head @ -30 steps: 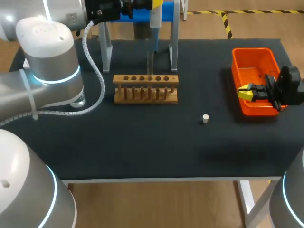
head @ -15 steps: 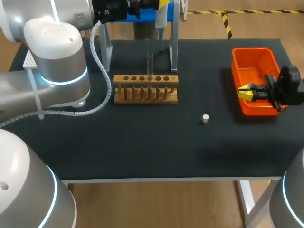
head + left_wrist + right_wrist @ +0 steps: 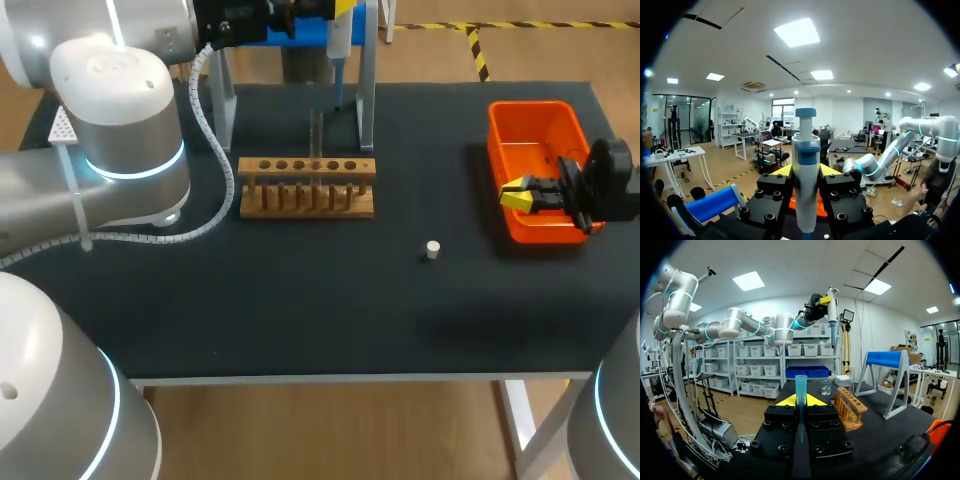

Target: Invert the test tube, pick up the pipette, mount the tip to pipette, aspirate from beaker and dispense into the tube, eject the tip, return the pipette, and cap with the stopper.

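Observation:
At the table's back, my left gripper (image 3: 335, 8) is shut on the blue-and-white pipette (image 3: 338, 40), held upright beside the blue stand (image 3: 300, 30). In the left wrist view the pipette (image 3: 806, 185) stands between the fingers of the left gripper (image 3: 806, 172). My right gripper (image 3: 516, 195) hangs over the orange bin (image 3: 540, 118), shut on a pale blue pipette tip (image 3: 801, 390) that stands upright between its yellow tips (image 3: 790, 401). A clear test tube (image 3: 316, 135) stands in the wooden rack (image 3: 307, 187). The small white stopper (image 3: 432, 250) lies on the mat. The beaker (image 3: 826, 387) is mostly hidden under my left arm in the head view.
The stand's metal legs (image 3: 366, 90) rise just behind the rack. My left arm's big joints (image 3: 120, 130) cover the table's left side. The black mat between the rack, the stopper and the front edge holds nothing else.
My left arm has shifted a little to the right with the pipette, then held still. The right arm has not moved.

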You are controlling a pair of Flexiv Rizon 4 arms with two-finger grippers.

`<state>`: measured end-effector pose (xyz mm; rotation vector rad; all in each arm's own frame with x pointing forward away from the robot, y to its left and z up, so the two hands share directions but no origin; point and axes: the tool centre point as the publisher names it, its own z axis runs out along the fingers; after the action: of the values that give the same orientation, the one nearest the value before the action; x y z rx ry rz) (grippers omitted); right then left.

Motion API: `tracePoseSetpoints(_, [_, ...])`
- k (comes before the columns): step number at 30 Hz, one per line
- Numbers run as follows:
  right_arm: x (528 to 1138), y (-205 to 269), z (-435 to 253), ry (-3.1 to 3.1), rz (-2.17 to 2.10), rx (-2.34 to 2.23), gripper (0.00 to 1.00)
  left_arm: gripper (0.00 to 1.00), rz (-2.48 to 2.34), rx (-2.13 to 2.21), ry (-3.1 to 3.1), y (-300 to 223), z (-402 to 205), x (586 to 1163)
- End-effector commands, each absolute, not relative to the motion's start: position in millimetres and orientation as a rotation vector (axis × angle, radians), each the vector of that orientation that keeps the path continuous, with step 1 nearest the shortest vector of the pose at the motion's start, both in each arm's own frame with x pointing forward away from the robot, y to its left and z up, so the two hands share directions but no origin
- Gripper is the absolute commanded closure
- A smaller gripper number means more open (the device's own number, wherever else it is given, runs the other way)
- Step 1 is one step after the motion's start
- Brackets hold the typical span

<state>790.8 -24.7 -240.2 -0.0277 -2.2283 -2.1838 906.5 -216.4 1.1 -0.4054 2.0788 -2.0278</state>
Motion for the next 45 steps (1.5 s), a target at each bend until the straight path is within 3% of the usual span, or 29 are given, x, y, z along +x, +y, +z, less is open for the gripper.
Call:
tracePoseSetpoints(1, [790.4,-24.9,-240.4,-2.23,-2.182,-0.027,1.0,1.0,-2.027,-0.408,2.078,-217.3,1.6,906.7])
tracePoseSetpoints(45, [790.4,-24.9,-240.4,-2.23,-2.182,-0.027,1.0,1.0,-2.082,-0.302,2.096,-201.0,-3.5,888.0])
